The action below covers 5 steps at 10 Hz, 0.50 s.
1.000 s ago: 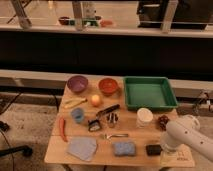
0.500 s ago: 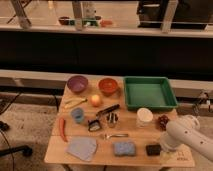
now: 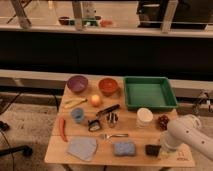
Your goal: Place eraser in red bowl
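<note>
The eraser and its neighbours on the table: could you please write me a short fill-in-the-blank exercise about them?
1. The eraser lies just right of the blue ___.
2. The pincer is down at the eraser's ___ end, as the camera sees it.
3. The red bowl stands between the purple bowl and the green ___.

Missing words: sponge; right; tray.
</note>
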Available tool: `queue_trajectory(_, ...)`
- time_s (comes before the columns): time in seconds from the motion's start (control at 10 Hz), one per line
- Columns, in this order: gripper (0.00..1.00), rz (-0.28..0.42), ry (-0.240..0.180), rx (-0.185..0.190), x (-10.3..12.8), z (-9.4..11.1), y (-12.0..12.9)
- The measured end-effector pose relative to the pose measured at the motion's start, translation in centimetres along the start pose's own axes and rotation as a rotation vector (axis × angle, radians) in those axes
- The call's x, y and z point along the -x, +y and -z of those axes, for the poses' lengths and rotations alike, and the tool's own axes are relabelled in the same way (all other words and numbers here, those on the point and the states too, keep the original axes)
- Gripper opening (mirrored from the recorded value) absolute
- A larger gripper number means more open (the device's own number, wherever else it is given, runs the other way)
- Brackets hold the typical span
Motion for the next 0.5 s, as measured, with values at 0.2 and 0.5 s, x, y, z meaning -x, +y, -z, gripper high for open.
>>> queue_trajectory(0.2, 0.14, 0.002, -0.027, -0.020, 1.0, 2.4, -0.6)
queue_trajectory(0.5, 0.14, 0.011, -0.047, -0.047, 3.1, 9.2, -0.8)
